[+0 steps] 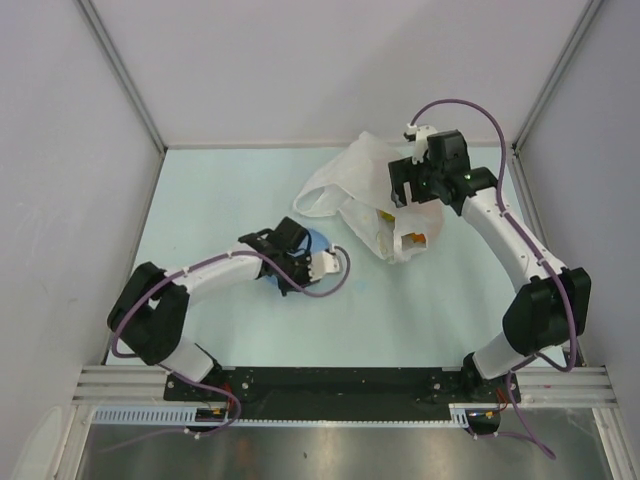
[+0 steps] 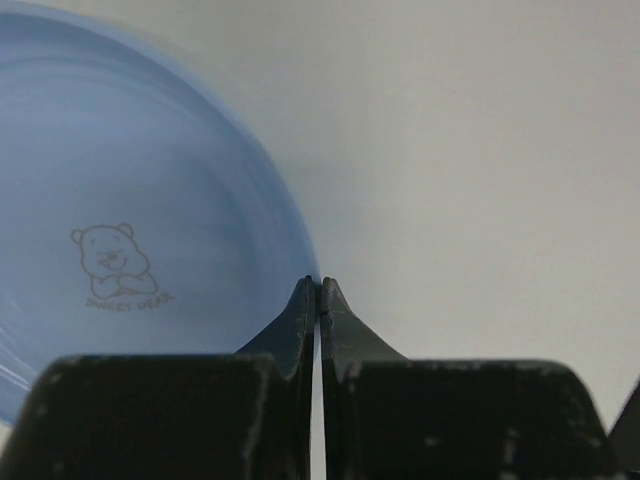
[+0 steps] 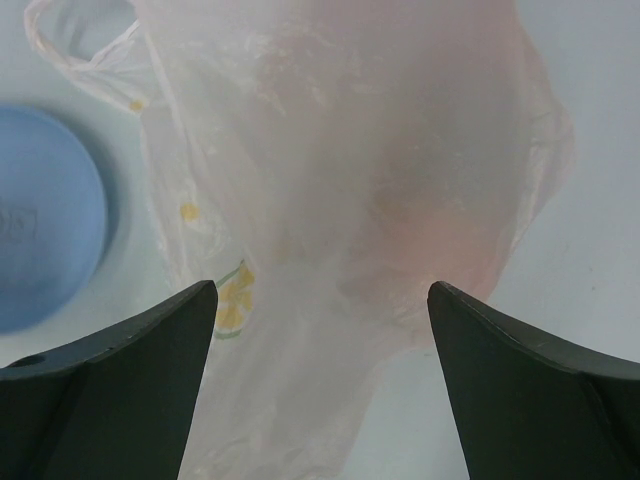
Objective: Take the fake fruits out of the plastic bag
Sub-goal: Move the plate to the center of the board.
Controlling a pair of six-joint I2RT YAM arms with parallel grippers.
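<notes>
The translucent white plastic bag (image 1: pixel 365 190) lies crumpled at the back middle of the table. The fake fruits are inside it. An orange shape (image 1: pixel 421 240) shows at its near end, and a pinkish-orange blur (image 3: pixel 440 220) shows through the film in the right wrist view. No single fruit can be told apart. My right gripper (image 1: pixel 412 190) hovers over the bag's right side. It is open and empty (image 3: pixel 320 290), with its jaws wide apart either side of the bag (image 3: pixel 330 150). My left gripper (image 1: pixel 288 278) is shut on the plate's edge, holding it.
A round light-blue plate (image 1: pixel 316 241) with a bear print is in my left gripper, left of the bag. It shows in the left wrist view (image 2: pixel 150 180) and the right wrist view (image 3: pixel 45 220). The bag's handle loop (image 1: pixel 312 200) points left. White walls enclose the table.
</notes>
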